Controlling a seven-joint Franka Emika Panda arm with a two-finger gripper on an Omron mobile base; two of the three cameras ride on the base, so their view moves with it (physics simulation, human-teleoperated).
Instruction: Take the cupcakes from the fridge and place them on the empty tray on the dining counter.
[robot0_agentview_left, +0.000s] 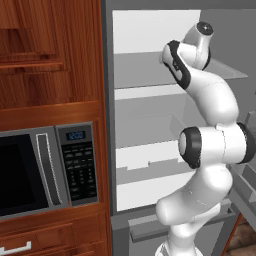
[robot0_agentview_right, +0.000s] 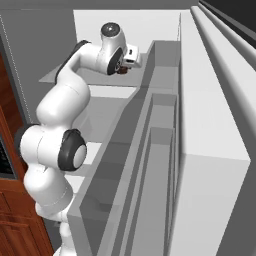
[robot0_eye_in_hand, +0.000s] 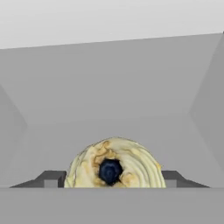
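The fridge (robot0_agentview_left: 150, 125) stands open, white inside with glass shelves. My arm reaches in over the upper shelf (robot0_agentview_left: 135, 70). In the hand view one cupcake (robot0_eye_in_hand: 114, 164), cream-tan swirled top with a dark centre, sits between my fingertips (robot0_eye_in_hand: 51, 178), which press against both of its sides. My gripper (robot0_eye_in_hand: 113, 180) is shut on this cupcake. From the right base view the gripper (robot0_agentview_right: 127, 62) is at the back of the upper shelf, with a bit of dark brown cupcake (robot0_agentview_right: 122, 71) showing under it. The tray and the dining counter are out of view.
The open fridge door (robot0_agentview_right: 210, 150) with its grey bins (robot0_agentview_right: 160, 150) runs along the arm's right side. A microwave (robot0_agentview_left: 30, 170) sits in reddish wooden cabinets (robot0_agentview_left: 50, 50) left of the fridge. Lower shelves (robot0_agentview_left: 145, 160) lie below the arm.
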